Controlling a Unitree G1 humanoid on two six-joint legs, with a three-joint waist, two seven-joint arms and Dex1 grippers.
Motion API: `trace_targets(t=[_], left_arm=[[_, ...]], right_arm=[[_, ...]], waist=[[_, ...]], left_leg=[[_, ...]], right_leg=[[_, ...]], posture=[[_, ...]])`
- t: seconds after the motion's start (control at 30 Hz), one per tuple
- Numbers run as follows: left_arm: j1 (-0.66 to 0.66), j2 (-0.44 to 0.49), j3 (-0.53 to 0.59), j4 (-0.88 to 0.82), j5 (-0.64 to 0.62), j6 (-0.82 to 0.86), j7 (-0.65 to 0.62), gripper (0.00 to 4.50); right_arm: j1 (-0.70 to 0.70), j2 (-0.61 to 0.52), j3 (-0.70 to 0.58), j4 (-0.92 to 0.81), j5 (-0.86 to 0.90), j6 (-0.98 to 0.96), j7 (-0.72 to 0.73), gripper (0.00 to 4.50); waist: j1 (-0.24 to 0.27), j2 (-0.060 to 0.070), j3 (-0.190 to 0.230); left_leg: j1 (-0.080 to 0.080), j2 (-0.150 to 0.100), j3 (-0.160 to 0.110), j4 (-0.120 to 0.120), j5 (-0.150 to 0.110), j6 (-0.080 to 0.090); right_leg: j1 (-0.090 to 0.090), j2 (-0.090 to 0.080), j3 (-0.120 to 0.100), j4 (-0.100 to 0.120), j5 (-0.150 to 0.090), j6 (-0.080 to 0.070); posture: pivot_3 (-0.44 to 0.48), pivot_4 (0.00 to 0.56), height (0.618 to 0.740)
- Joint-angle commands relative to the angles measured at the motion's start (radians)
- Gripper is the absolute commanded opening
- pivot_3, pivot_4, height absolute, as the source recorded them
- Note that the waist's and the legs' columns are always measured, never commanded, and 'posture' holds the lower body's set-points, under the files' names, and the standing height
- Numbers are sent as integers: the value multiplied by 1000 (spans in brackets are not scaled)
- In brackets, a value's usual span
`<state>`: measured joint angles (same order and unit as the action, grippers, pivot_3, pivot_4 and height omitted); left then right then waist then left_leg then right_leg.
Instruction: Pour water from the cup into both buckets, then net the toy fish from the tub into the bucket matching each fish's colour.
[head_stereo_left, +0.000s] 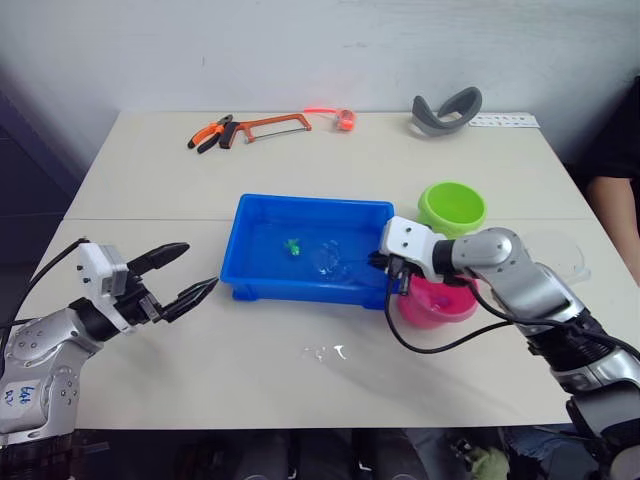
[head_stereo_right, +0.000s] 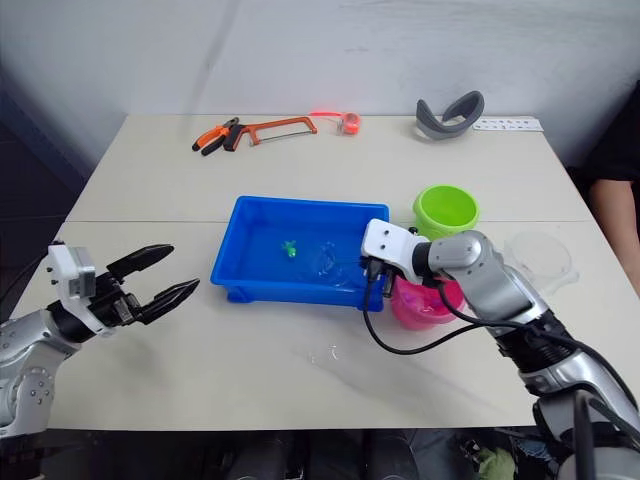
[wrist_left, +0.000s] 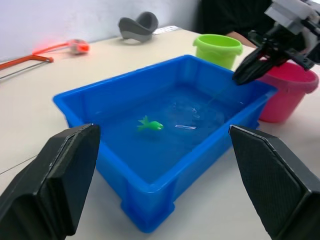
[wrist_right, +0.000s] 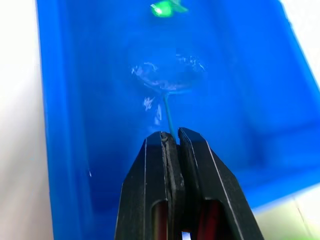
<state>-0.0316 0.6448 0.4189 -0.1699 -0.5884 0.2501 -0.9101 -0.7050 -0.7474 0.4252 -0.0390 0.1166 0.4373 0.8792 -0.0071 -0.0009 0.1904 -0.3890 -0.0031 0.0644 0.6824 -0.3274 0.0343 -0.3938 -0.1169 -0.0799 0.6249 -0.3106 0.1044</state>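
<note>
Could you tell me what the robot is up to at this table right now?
The right tool is shut on the thin handle of the net, whose hoop is dipped in the blue tub near a green toy fish. The left tool hangs open beside the tub. The pink bucket and green bucket stand beside the tub's far end.

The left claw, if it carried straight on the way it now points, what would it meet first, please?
Most likely the near wall of the blue tub, which lies straight ahead between the fingers of the open left claw; depth is hard to judge.
</note>
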Motion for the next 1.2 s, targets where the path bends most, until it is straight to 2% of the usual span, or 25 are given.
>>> trace_targets(t=[0.03,0.27,0.57,0.97,1.2], left_arm=[[-27,60,-32,-31,33,-8,-26,4467],[-96,126,-69,18,50,17,-68,4467],[-240,172,-108,97,12,62,-136,4467],[-450,108,-233,91,-15,185,-120,4467],[-576,16,-312,98,-7,278,-48,4467]], right_arm=[[-63,80,0,26,-45,-25,-2,0],[-36,140,-67,14,-9,-48,-12,0],[81,96,-250,-141,186,-34,87,0],[264,-4,-495,-326,264,-29,76,0],[406,-89,-707,-392,289,-34,64,0]], waist=[[0,0,0],[-6,0,0],[-5,0,0],[7,0,0],[10,-1,0]], left_leg=[[0,0,0,0,0,0],[0,0,0,0,0,0],[0,0,0,0,0,0],[0,0,1,0,0,0],[0,-1,1,0,0,0]], right_leg=[[0,0,0,0,0,0],[0,0,0,1,0,0],[0,0,0,1,0,0],[0,1,0,1,0,0],[1,3,0,1,0,0]], posture=[[0,150,740],[0,150,740],[0,150,740],[0,150,740],[0,150,740]])
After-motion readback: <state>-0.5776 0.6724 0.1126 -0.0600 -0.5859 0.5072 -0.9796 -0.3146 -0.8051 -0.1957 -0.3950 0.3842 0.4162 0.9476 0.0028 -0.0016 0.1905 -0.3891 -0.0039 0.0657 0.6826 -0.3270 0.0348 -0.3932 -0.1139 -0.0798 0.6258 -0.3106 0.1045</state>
